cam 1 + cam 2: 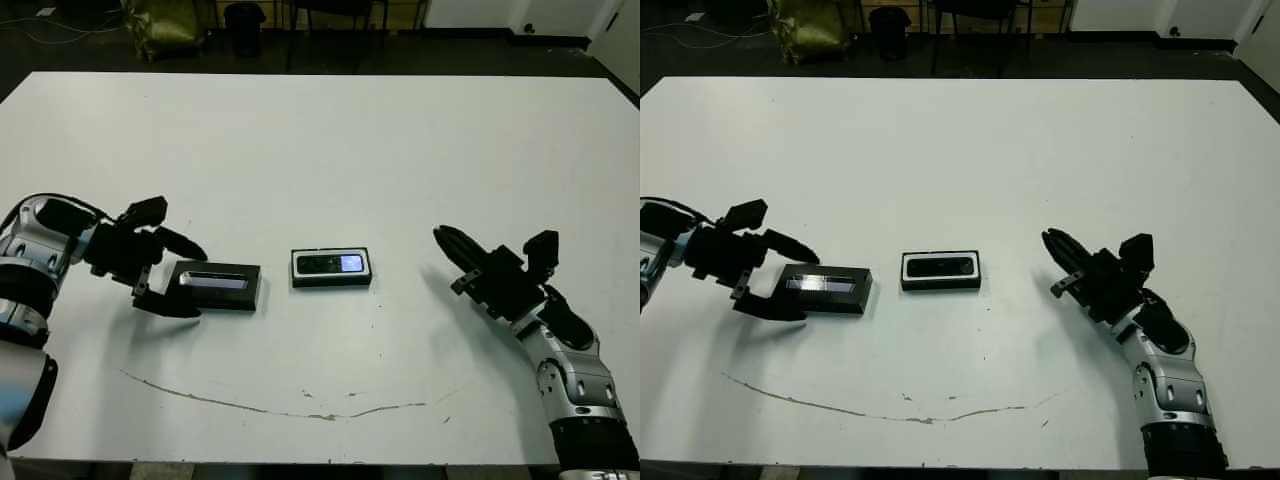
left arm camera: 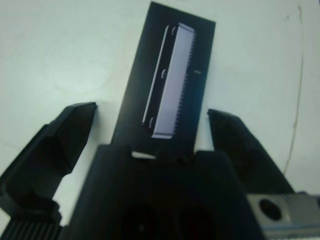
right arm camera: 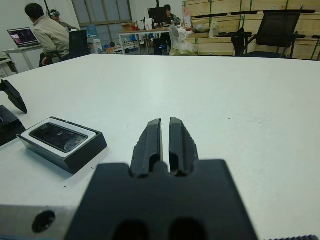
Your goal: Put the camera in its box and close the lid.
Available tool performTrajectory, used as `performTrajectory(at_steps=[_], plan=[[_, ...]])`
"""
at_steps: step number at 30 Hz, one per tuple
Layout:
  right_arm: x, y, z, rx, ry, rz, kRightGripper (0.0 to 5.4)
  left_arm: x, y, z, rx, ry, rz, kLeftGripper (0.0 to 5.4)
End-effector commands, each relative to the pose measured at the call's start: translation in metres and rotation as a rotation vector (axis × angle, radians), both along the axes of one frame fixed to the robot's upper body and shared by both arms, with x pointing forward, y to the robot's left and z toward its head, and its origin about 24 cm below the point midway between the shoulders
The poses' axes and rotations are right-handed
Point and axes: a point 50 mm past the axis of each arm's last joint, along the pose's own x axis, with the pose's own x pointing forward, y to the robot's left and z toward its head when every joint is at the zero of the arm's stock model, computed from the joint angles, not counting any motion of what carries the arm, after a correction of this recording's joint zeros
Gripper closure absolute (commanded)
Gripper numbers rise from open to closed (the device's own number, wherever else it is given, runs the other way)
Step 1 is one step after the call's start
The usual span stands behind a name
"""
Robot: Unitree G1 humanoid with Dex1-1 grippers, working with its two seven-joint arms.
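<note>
Lying in the box point(image 1: 331, 268) near the middle of the white surface point(image 1: 320, 140), the camera point(image 1: 334, 264) is already seated with its dark glossy face facing up, so by the look of it only the closing step remains. Just left of the box rests the lid point(image 1: 216, 285), flat on the surface with its silvery stripe upward. Around the lid's left end stands the left hand point(image 1: 172, 275), its two black fingers point(image 2: 60, 145) spread wide — one on the far side, one on the near side — and not yet pressing on it; that straddling pose looks like the set-up for a pinch across the lid's narrow width. Well to the right sits the right hand point(image 1: 1062, 255), low over the surface, its fingers point(image 3: 155, 140) drawn together with only a slit between them and nothing held — seemingly parked clear of the work. Box and lid lie apart, roughly in line, so the lid would need lifting and carrying rightward over the camera.
</note>
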Motion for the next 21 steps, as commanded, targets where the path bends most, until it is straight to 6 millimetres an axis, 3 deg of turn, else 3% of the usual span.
performTrajectory(at_steps=[1,6,17,21], plan=[[-0.0026,-0.0049,-0.0037,-0.019,0.031,-0.018,5.4,-0.0016,-0.0005,-0.007,-0.002,0.018,0.015,0.02],[-0.0028,-0.0052,-0.0036,-0.02,0.026,-0.016,5.4,0.0006,-0.0039,-0.0128,0.014,0.043,0.082,0.11],[-0.0032,-0.007,-0.0036,-0.019,0.034,-0.028,5.4,0.0013,-0.0048,-0.0152,0.088,0.072,0.132,2.57],[-0.0032,-0.0073,-0.003,-0.015,0.04,-0.024,5.4,-0.0001,-0.0023,-0.0141,0.111,0.104,0.119,2.85]])
